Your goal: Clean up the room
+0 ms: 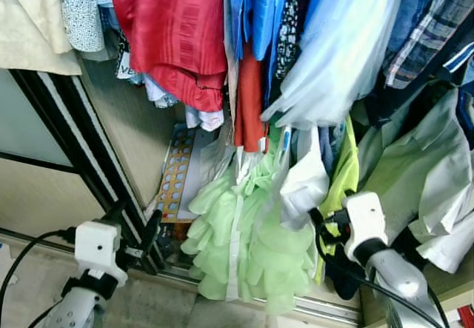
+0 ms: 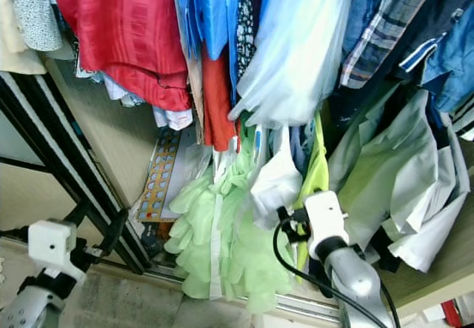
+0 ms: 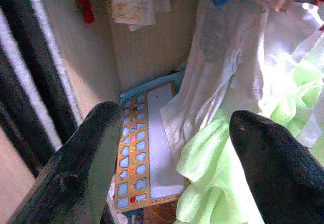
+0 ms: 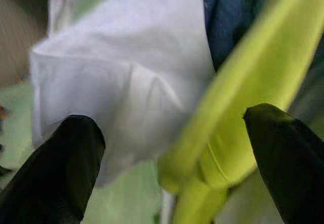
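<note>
Your hanging clothes, like the red garment point(image 1: 174, 28), are cut off at the top edge, so you cannot see hangers or rail. The patterned board point(image 1: 176, 180) on the closet floor is partly hidden behind the pale green ruffled dress point(image 1: 248, 243). In the right wrist view, the white cloth point(image 4: 126, 92) and yellow-green cloth point(image 4: 243, 97) are blurred.

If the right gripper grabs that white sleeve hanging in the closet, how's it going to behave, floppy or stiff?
Probably floppy: the white sleeve hangs in soft folds between the open fingers of the right gripper. It looks thin and light, so it should bunch up when pinched. It likely stays attached above among the hanging clothes, so pulling may drag its garment along with it.
</note>
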Controlling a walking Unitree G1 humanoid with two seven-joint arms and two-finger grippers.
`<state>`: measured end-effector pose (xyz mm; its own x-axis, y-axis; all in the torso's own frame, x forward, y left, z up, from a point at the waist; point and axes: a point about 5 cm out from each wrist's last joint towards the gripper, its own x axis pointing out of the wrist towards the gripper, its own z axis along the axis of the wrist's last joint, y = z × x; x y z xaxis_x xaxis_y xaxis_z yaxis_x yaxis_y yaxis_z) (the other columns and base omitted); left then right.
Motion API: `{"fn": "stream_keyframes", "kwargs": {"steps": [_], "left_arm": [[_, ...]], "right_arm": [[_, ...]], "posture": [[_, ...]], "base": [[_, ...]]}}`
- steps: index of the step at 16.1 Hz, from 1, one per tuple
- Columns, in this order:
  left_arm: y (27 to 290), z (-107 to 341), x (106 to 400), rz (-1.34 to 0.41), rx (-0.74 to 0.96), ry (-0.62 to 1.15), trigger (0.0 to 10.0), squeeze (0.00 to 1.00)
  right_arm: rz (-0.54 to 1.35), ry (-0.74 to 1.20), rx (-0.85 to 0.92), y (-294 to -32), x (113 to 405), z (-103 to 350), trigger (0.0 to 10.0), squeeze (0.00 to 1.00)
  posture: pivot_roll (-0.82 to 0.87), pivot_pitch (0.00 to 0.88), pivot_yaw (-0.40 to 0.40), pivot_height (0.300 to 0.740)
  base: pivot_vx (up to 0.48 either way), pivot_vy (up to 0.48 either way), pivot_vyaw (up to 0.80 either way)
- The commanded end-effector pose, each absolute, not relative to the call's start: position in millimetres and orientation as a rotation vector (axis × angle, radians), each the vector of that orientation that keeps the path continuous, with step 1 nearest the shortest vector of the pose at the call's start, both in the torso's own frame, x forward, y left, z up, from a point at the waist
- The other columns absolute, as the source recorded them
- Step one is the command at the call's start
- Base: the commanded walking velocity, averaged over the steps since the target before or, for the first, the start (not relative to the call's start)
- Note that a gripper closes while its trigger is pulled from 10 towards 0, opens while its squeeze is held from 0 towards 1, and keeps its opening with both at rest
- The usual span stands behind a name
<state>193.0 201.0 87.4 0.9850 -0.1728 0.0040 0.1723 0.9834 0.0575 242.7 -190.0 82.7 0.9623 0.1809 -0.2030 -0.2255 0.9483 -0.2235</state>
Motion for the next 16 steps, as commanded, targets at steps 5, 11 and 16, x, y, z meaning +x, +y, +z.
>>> {"fn": "stream_keyframes", "kwargs": {"steps": [5,11,16], "left_arm": [[182.7,99.4,208.1,-0.084,-0.001,0.015,10.0,0.00],[175.3,89.5,189.2,-0.237,-0.071,0.121,10.0,0.00],[186.7,92.4,204.9,-0.213,-0.133,0.125,10.0,0.00]], "right_arm": [[0.196,0.131,-0.294,-188.5,245.8,99.5,10.0,0.00],[-0.025,0.164,-0.283,-217.7,238.0,98.6,10.0,0.00],[-0.073,0.114,-0.212,-220.6,228.8,112.1,10.0,0.00]], "posture": [[-0.05,0.004,0.022,0.740],[-0.05,0.027,0.026,0.740],[-0.07,0.032,-0.006,0.740]], "base": [[0.000,0.000,0.00],[0.000,0.000,0.00],[0.000,0.000,0.00]]}}
